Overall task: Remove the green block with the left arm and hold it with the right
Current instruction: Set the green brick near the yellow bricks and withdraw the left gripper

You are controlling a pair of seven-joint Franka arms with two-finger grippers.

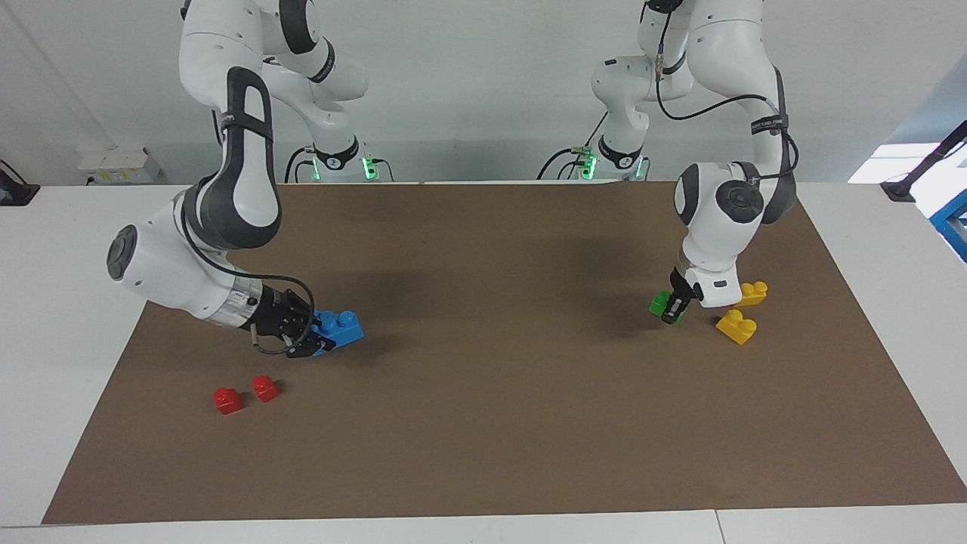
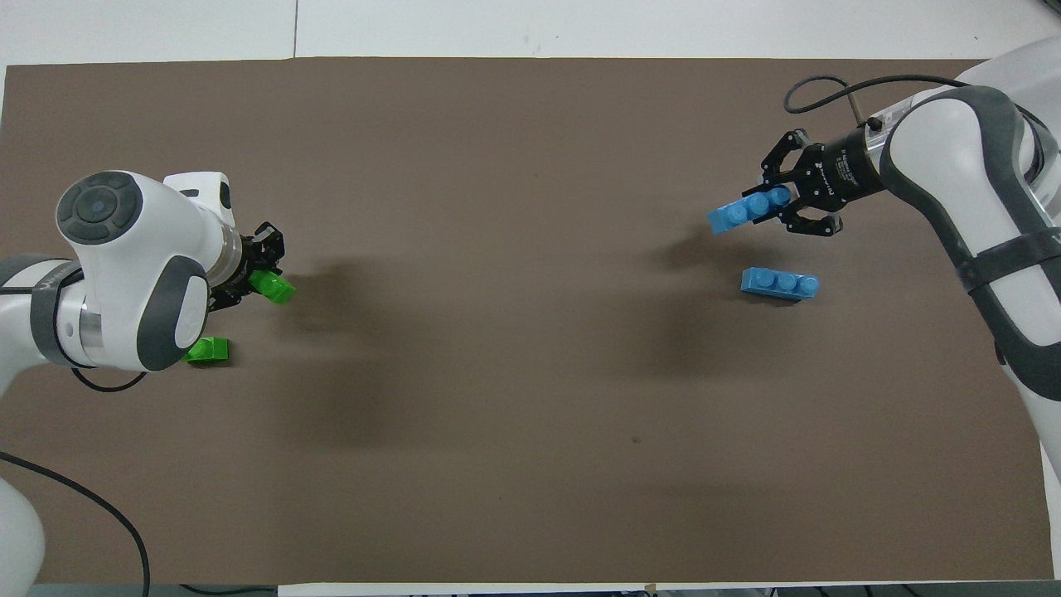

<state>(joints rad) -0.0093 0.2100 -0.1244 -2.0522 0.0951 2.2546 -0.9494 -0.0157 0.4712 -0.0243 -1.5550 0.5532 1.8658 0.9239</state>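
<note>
Left gripper (image 1: pixel 672 308) sits low over the mat (image 1: pixel 483 453) at the left arm's end of the table, jaws closed on a green block (image 2: pixel 273 286); from the facing view the block (image 1: pixel 660 303) looks at or just off the mat, cannot tell which. A second green block (image 2: pixel 209 350) lies on the mat beside it, nearer the robots, only its edge hidden under the left wrist in the overhead view. Two yellow blocks (image 1: pixel 736 326) sit just beside the left gripper, toward the table's end. Right gripper (image 1: pixel 298 332) is well above the mat at the right arm's end, jaws gripping a blue brick (image 1: pixel 340 329), held tilted. Another blue brick (image 2: pixel 779 283) lies on the mat nearby. Two red blocks (image 1: pixel 228 400) sit farther from the robots than the right gripper. Judgement: the green pair already appears separated, so the removal looks done or nearly so. The holding part does not match the task: the right gripper has a blue brick, not a green one. What remains, if anything, is likely setting the green block down and letting go.
</note>
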